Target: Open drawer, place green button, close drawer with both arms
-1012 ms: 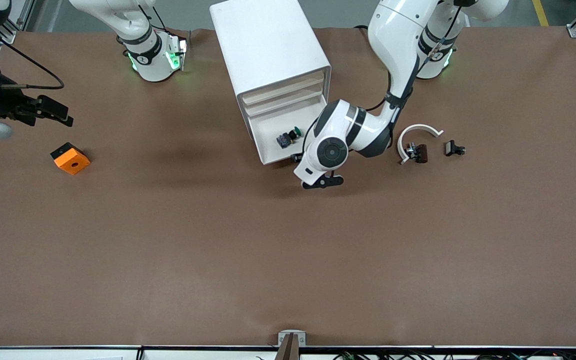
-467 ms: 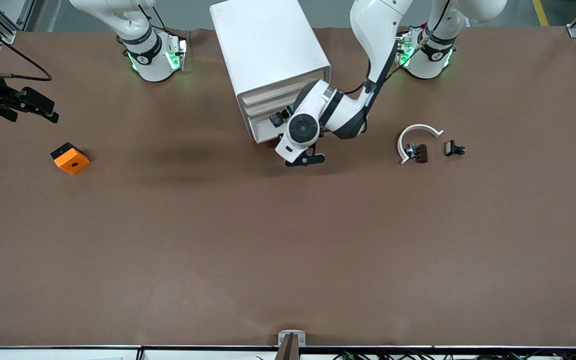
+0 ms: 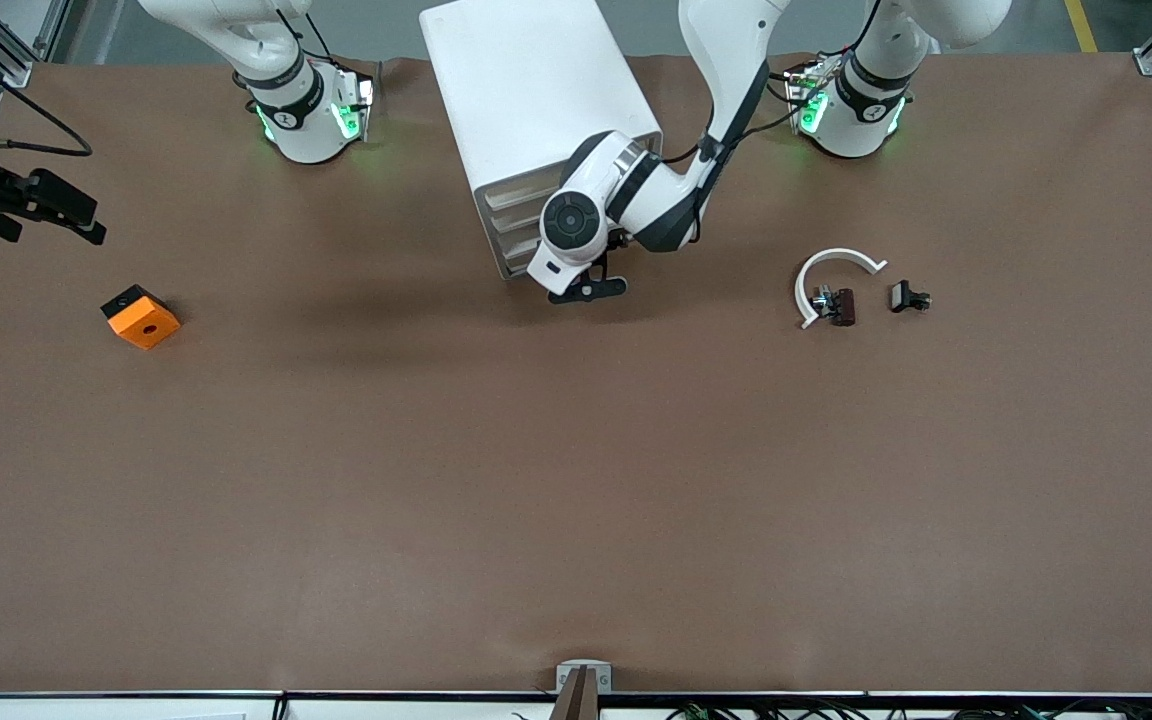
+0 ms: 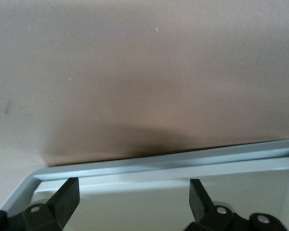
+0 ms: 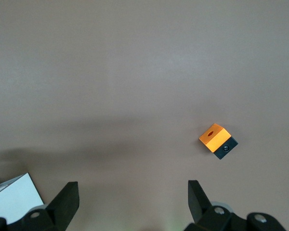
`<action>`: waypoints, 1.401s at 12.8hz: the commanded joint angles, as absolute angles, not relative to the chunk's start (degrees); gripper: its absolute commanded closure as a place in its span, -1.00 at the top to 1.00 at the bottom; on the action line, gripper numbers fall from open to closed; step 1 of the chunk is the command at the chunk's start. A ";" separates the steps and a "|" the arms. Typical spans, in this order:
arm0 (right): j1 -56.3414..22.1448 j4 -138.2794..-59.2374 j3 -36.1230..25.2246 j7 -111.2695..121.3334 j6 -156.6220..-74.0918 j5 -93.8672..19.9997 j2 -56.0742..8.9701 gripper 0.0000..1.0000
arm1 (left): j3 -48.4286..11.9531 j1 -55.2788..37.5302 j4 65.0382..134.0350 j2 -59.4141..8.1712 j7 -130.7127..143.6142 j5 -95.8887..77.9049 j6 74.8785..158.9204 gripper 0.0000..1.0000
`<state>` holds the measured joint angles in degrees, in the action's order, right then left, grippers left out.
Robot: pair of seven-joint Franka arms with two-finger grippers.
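Observation:
The white cabinet [image 3: 536, 90] stands at the robots' side of the table. Its bottom drawer [image 3: 514, 258] is pushed in and looks about flush with the drawers above it. The button is hidden. My left arm's wrist [image 3: 573, 222] is right in front of the cabinet. My left gripper [image 4: 133, 197] is open and empty, with the white drawer panel [image 4: 183, 168] just ahead of its fingertips. My right gripper [image 3: 86, 222] is open and empty, up over the table at the right arm's end. It also shows in the right wrist view [image 5: 133, 197].
An orange block with a black hole [image 3: 141, 317] lies near the right arm's end and also shows in the right wrist view [image 5: 216, 139]. A white curved piece [image 3: 836, 268] and two small dark parts [image 3: 836, 305] [image 3: 909, 297] lie toward the left arm's end.
My left hand has moved toward the cabinet and the open drawer has slid in with it. The button has gone out of sight. My right gripper has drawn back toward the table's end.

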<state>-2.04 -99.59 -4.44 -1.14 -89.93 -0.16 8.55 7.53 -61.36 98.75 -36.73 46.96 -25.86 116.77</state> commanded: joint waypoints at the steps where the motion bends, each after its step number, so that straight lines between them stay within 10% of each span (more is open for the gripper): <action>1: -0.97 -98.61 -3.95 -0.44 -89.21 0.79 8.53 1.00 | 7.91 -62.49 100.37 -36.03 47.72 -26.19 117.60 1.00; 18: -1.32 -98.61 -3.60 -0.53 -91.23 -0.09 8.53 1.00 | 14.50 -49.68 91.24 -36.47 48.43 -10.76 119.09 1.00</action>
